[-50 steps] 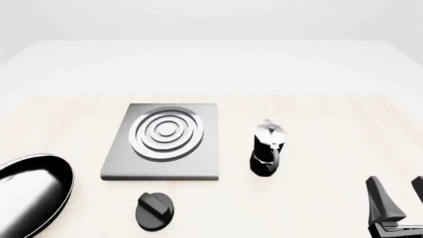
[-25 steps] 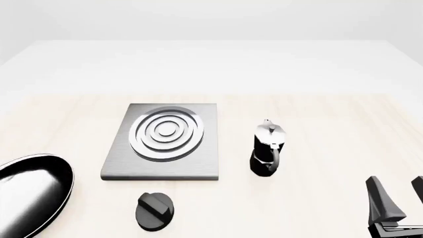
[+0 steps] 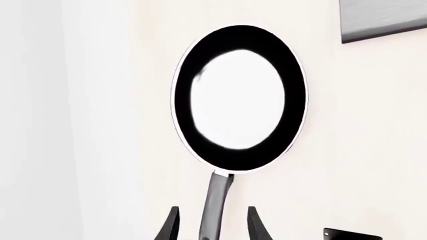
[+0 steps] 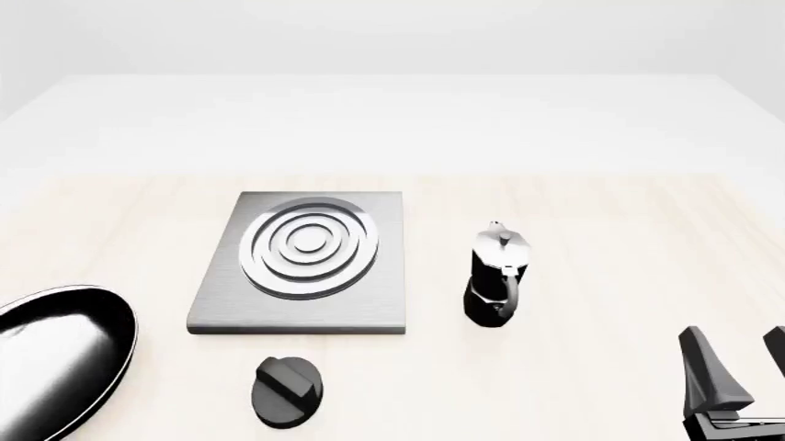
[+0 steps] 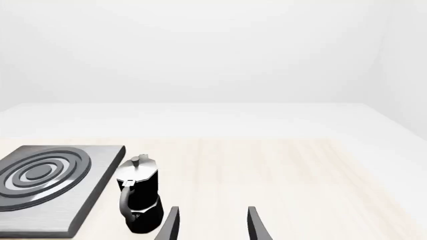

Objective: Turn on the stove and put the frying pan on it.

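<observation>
At the bottom edge of the front view, the stove's small black knob (image 4: 287, 392) sits on the pale wooden table (image 4: 589, 248), its ridge slanted. In the lower right corner, the right gripper (image 4: 745, 367) pokes into frame with its dark fingers spread apart and nothing between them; the right wrist view shows the same gap over bare tabletop. At the lower left edge, the glossy black frying pan (image 4: 59, 354) lies flat on the table, partly cut off by the frame.

In the left wrist view, the left gripper (image 3: 213, 225) hangs at the bottom centre, fingers apart on either side of the pan's dark grey handle (image 3: 215, 207); whether they touch it cannot be told. The pan's round bowl fills the middle of that frame.

Further up, in the centre left of the front view, the grey square stove (image 4: 301, 261) lies with its silver concentric rings bare, well apart from the pan. To its right, near the frame's centre, a black-and-silver moka pot (image 4: 497, 274) stands upright. Beyond, the table gives way to white.
</observation>
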